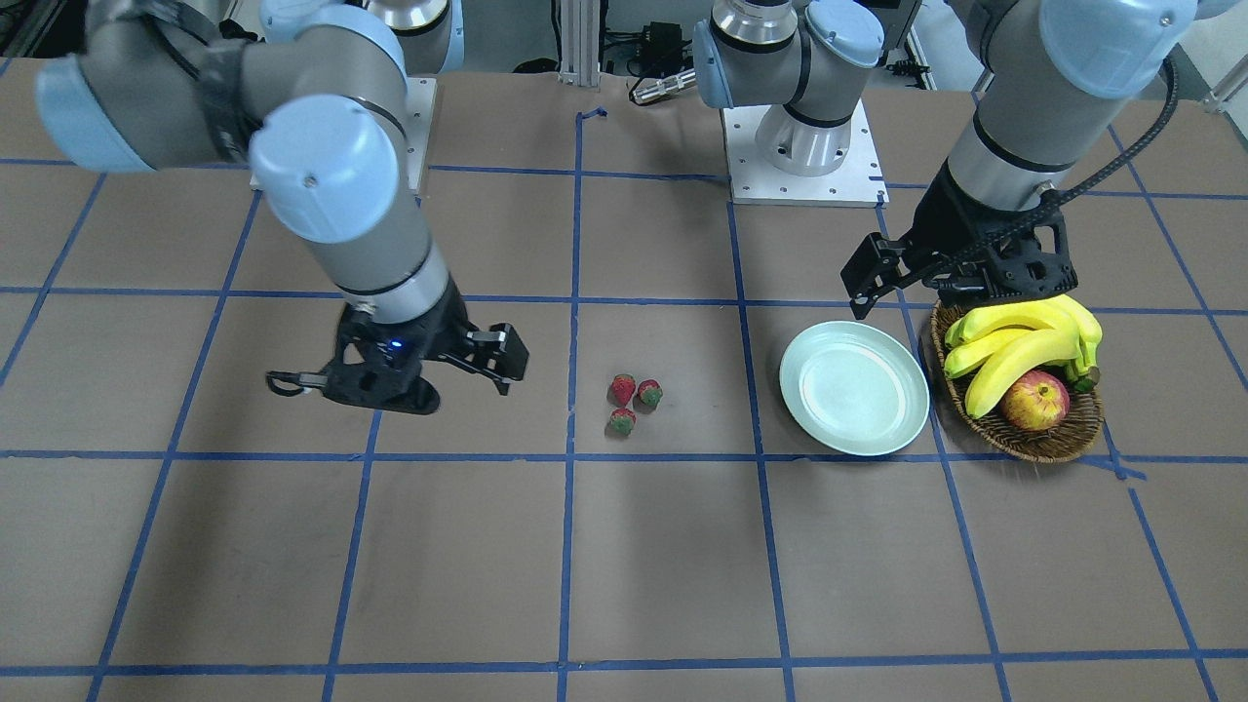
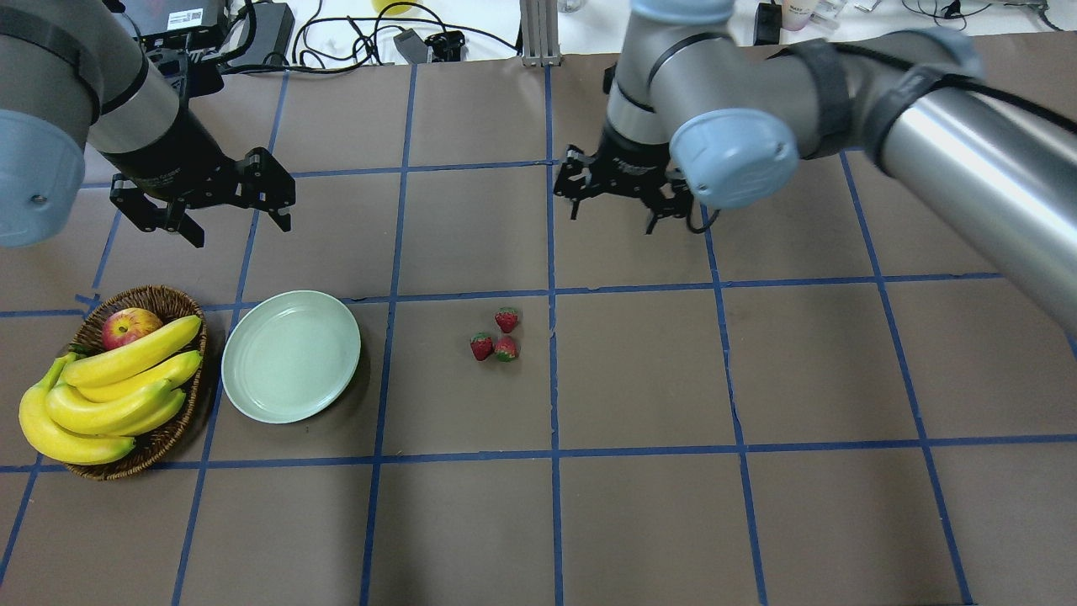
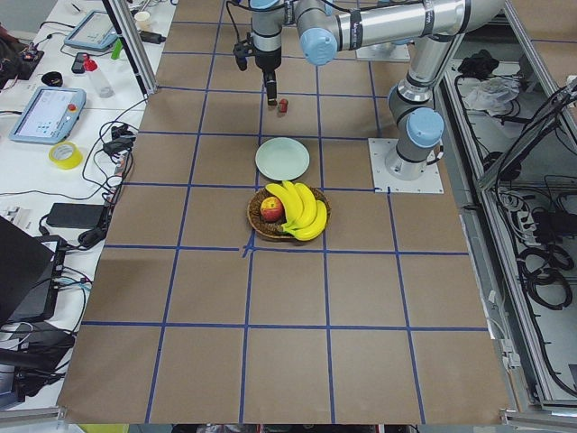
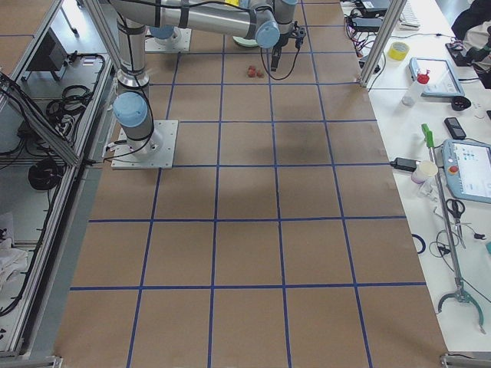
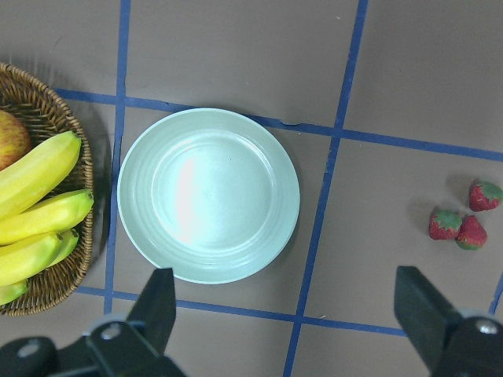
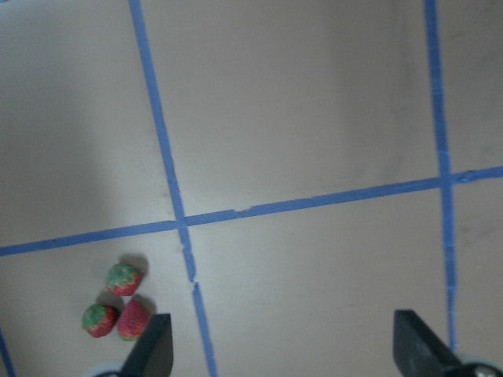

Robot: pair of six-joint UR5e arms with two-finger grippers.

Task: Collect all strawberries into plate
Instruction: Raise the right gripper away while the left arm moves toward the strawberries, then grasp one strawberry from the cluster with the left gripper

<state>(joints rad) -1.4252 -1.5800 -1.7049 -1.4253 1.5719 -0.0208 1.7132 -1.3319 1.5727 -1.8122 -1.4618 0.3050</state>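
Note:
Three strawberries (image 2: 496,337) lie close together on the brown table, right of the plate; they also show in the front view (image 1: 632,400), the left wrist view (image 5: 462,221) and the right wrist view (image 6: 116,302). The pale green plate (image 2: 291,355) is empty and lies beside the basket; it also shows in the front view (image 1: 854,387) and the left wrist view (image 5: 208,195). My left gripper (image 2: 202,206) is open and empty, above the table behind the plate. My right gripper (image 2: 612,206) is open and empty, above the table behind and to the right of the strawberries.
A wicker basket (image 2: 164,438) with bananas (image 2: 109,387) and an apple (image 2: 130,326) stands left of the plate. Blue tape lines grid the table. Cables and gear lie along the far edge (image 2: 353,34).

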